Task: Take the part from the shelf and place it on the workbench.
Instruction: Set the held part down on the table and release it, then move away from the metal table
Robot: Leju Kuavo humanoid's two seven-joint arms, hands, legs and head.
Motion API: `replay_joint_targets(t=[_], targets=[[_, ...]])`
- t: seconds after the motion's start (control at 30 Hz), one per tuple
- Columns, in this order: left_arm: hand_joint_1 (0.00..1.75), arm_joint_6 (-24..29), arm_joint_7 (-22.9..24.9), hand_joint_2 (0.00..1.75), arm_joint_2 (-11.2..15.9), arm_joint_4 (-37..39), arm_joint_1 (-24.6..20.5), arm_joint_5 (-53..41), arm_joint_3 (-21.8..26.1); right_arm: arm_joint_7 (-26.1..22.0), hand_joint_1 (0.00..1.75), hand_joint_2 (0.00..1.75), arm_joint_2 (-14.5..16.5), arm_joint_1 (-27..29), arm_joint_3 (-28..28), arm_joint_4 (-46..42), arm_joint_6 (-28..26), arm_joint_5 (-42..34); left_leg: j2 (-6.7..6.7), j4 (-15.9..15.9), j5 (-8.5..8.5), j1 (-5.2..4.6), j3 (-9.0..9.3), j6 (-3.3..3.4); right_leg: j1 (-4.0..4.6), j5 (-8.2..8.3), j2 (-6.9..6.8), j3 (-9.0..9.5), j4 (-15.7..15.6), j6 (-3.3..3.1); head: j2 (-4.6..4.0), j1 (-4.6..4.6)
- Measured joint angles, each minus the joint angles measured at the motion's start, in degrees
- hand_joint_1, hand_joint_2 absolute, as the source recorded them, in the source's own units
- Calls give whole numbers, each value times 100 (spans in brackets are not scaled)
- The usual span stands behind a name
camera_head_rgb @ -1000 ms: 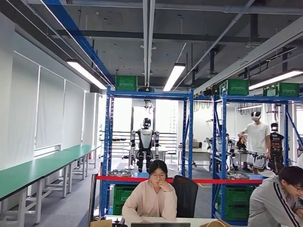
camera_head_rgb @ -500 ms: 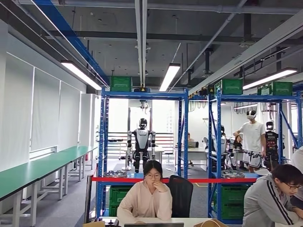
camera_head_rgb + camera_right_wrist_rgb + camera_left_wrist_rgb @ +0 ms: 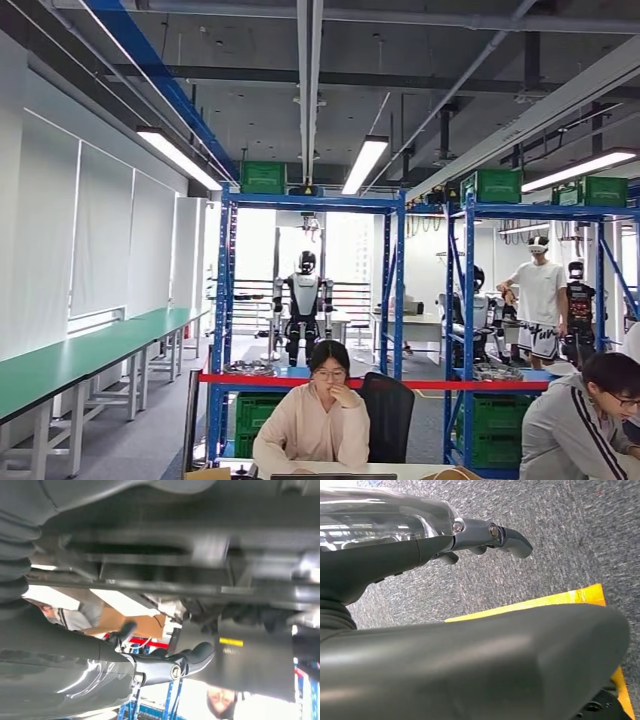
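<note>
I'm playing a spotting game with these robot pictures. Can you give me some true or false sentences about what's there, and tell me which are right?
1. The tall metal shelf frames are painted blue. True.
2. The plastic crates on top of the shelves are red. False: they are green.
3. The person in the pale pink top is sitting in front of a dark office chair. True.
4. The robot's left hand is holding a part. False: it holds nothing, hanging above grey carpet with a yellow floor stripe.
5. The long workbench on the left has a green top. True.
</note>
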Motion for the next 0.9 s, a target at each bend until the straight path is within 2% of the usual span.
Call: replay_joint_targets(t=[0.1,0.17,0.2,0.27,0.3,0.33,0.37,0.43,0.5,0.57,0.63,0.67,0.7,0.8,0.83,0.87,0.9], targets=[[0,-2,6,0,0,0,11,-10,0,-226,0,0,0,40,-82,-64,32,-230,-1,-44,9,6,4,-87,29,19,7,53,-135,-92,1,2],[0,-9,10,0,1,0,17,-13,0,-559,0,0,4,95,-159,-228,136,-631,1,52,-98,10,-26,-130,14,56,2,79,-196,-169,-1,2],[0,-13,15,0,3,0,16,-15,0,-729,0,0,7,134,-191,-350,216,-862,2,256,-239,9,-109,-141,6,70,0,94,-224,-202,-1,2],[0,-31,25,0,8,0,21,-4,0,-1046,0,0,-3,250,-215,-649,504,-1410,3,983,-606,3,-427,-147,20,68,-3,101,-229,-234,-1,1],[0,-45,28,0,11,0,27,7,0,-1210,0,0,-21,338,-220,-836,700,-1748,3,1326,-730,2,-586,-152,30,63,-3,105,-228,-241,-1,1],[0,-62,28,0,14,0,35,17,0,-1404,0,0,-45,440,-234,-1053,938,-2179,3,1507,-755,1,-674,-155,38,59,-3,109,-225,-246,-1,1],[0,-77,27,0,16,0,41,23,0,-1620,0,0,-72,556,-270,-1305,1215,-2714,3,1467,-671,1,-660,-153,43,54,-1,114,-222,-247,-1,2],[0,-101,16,0,24,0,47,3,0,-2086,0,0,-101,877,-472,-2006,2015,-4215,4,804,-278,2,-351,-140,46,26,2,134,-204,-231,-1,1],[0,-128,2,0,31,0,45,-21,0,-2380,0,0,-78,1298,-817,-2924,2935,-5929,1,167,-33,-10,-45,-111,70,-13,0,129,-161,-189,-1,0],[0,-145,-8,0,33,0,50,-20,0,-2441,0,0,-25,1717,-1152,-3805,3545,-7017,-6,10,-41,-30,27,-76,86,-28,-5,108,-134,-151,-1,-1],[0,-145,-24,0,31,0,63,-9,0,-2495,0,0,56,2117,-1420,-4651,3983,-7602,-6,-5,-33,-22,30,-31,78,-60,-4,107,-116,-112,-1,-2],[0,-144,-26,0,30,0,64,3,0,-2527,0,0,118,2309,-1537,-5090,4198,-7844,-2,-12,-21,-11,36,-6,72,-142,-3,84,-37,-83,-1,-2],[0,-142,-22,0,28,0,57,15,0,-2552,0,0,187,2510,-1632,-5530,4394,-8058,2,-18,-9,3,42,18,60,-289,-3,20,148,-51,-1,-2],[0,-127,7,0,28,0,53,52,0,-2580,0,0,407,3181,-1783,-6778,4822,-8442,8,-18,-4,9,46,49,6,-873,-7,-399,1226,27,-1,-2],[0,-121,13,0,28,0,59,60,0,-2587,0,0,467,3377,-1797,-7095,4898,-8498,11,-16,-4,8,45,50,-7,-948,-7,-488,1465,42,-1,-2],[0,-114,20,0,28,0,66,70,0,-2592,0,0,514,3523,-1802,-7335,4948,-8523,15,-16,-4,8,45,50,-16,-911,-7,-474,1479,50,-1,-2],[0,-105,24,0,27,0,68,85,0,-2594,0,0,557,3643,-1807,-7550,5002,-8531,18,-15,-3,8,47,48,-22,-782,-8,-348,1273,52,-1,-2]])
